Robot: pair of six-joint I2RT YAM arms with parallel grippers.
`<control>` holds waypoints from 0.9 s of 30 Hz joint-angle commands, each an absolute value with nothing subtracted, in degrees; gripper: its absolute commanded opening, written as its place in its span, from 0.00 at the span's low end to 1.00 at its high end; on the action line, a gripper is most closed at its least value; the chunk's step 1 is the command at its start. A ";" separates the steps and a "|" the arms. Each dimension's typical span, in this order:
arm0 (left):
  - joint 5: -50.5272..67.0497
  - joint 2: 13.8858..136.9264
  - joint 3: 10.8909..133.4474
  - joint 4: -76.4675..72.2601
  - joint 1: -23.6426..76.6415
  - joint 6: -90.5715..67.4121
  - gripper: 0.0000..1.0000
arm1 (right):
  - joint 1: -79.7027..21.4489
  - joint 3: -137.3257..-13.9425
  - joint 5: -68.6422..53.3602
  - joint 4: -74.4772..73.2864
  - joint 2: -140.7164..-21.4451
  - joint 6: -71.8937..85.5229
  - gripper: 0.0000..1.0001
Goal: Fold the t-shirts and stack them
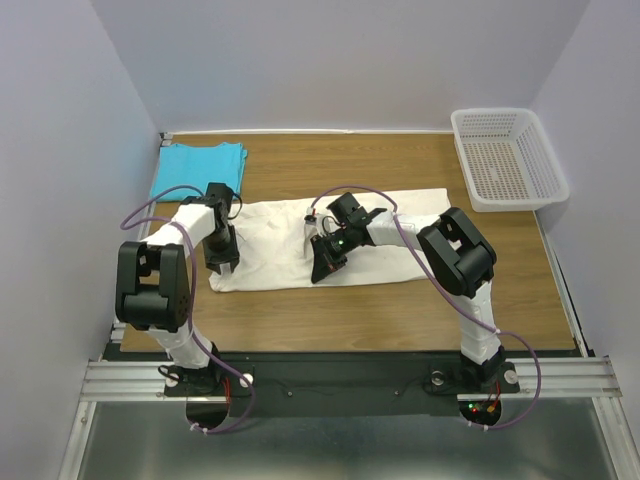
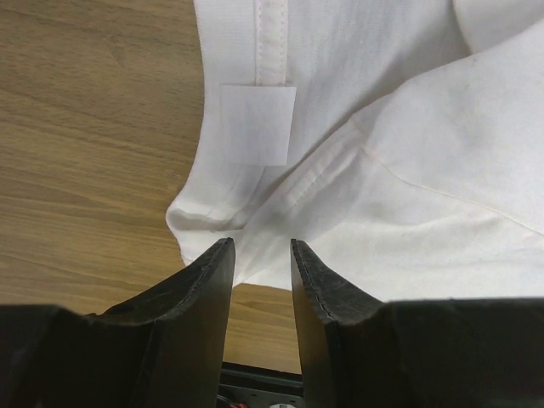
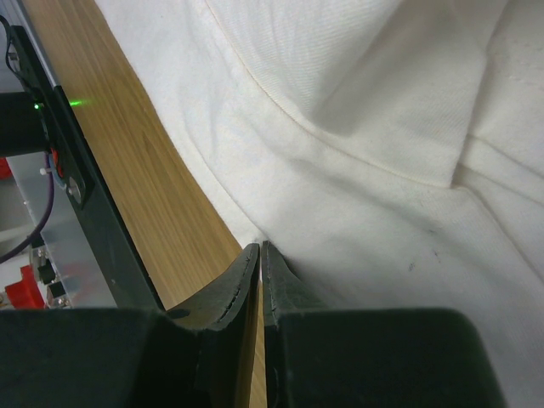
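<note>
The cream-white t-shirt (image 1: 290, 240) lies part-folded across the middle of the table. My left gripper (image 1: 226, 270) stands open at the shirt's near left corner. In the left wrist view its gripper (image 2: 262, 246) has nothing between the fingers, and the white cloth (image 2: 408, 170) with its neck label (image 2: 257, 123) lies just beyond the tips. My right gripper (image 1: 321, 272) sits at the shirt's near edge. The right wrist view shows that gripper (image 3: 260, 248) shut on the hem of the white cloth (image 3: 357, 170). The turquoise t-shirt (image 1: 200, 168) lies folded at the back left.
A white mesh basket (image 1: 463, 140) stands at the back right corner. Bare wooden table (image 1: 400, 310) runs between the shirt and the arm bases. Walls close in the left, back and right sides.
</note>
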State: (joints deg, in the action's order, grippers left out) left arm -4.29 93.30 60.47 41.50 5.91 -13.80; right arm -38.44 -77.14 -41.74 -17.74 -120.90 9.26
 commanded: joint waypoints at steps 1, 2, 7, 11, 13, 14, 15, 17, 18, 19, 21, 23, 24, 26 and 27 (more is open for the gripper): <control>-5.88 95.09 60.03 42.01 5.89 -13.36 0.44 | -38.32 -75.85 -31.29 -18.98 -123.57 5.71 0.12; -6.32 95.62 60.03 42.10 5.89 -13.53 0.45 | -38.32 -75.85 -31.29 -18.98 -123.49 5.63 0.12; -7.82 96.24 59.94 41.75 5.98 -13.71 0.37 | -38.32 -75.85 -31.20 -18.98 -123.49 5.62 0.12; -11.33 95.80 60.03 42.45 5.98 -15.12 0.00 | -38.32 -75.76 -31.29 -18.98 -123.49 5.63 0.12; -13.35 95.19 60.20 42.71 5.98 -15.64 0.00 | -38.32 -75.76 -31.20 -18.98 -123.49 5.54 0.12; -13.88 94.92 60.21 42.80 5.98 -15.73 0.00 | -38.32 -75.76 -31.11 -18.98 -123.49 5.62 0.12; -14.41 94.83 60.29 43.06 5.98 -15.91 0.00 | -38.32 -75.76 -30.94 -18.98 -123.49 5.54 0.12; -15.73 94.83 60.56 43.07 5.89 -16.35 0.00 | -38.32 -75.59 -30.76 -19.07 -123.40 5.62 0.12; -16.86 94.83 60.90 43.24 5.89 -16.52 0.00 | -38.32 -75.59 -30.41 -19.07 -123.40 5.45 0.12; -17.75 94.92 61.08 43.33 5.89 -16.96 0.00 | -38.32 -75.50 -30.41 -19.07 -123.31 5.45 0.12; -19.07 94.83 61.26 43.16 5.89 -17.67 0.00 | -38.32 -75.32 -30.15 -19.07 -123.22 5.45 0.12; -19.07 95.10 61.43 42.98 5.89 -17.49 0.04 | -38.32 -75.24 -29.97 -18.98 -123.13 5.28 0.12; -18.12 95.27 61.61 42.80 5.89 -17.14 0.09 | -38.32 -75.15 -29.88 -18.98 -123.05 5.10 0.12; -17.84 94.93 62.05 42.80 5.89 -16.88 0.22 | -38.41 -75.15 -30.06 -18.98 -122.96 4.92 0.12; -17.41 94.49 62.66 42.80 5.89 -16.70 0.26 | -38.32 -75.15 -30.32 -18.98 -122.78 4.57 0.14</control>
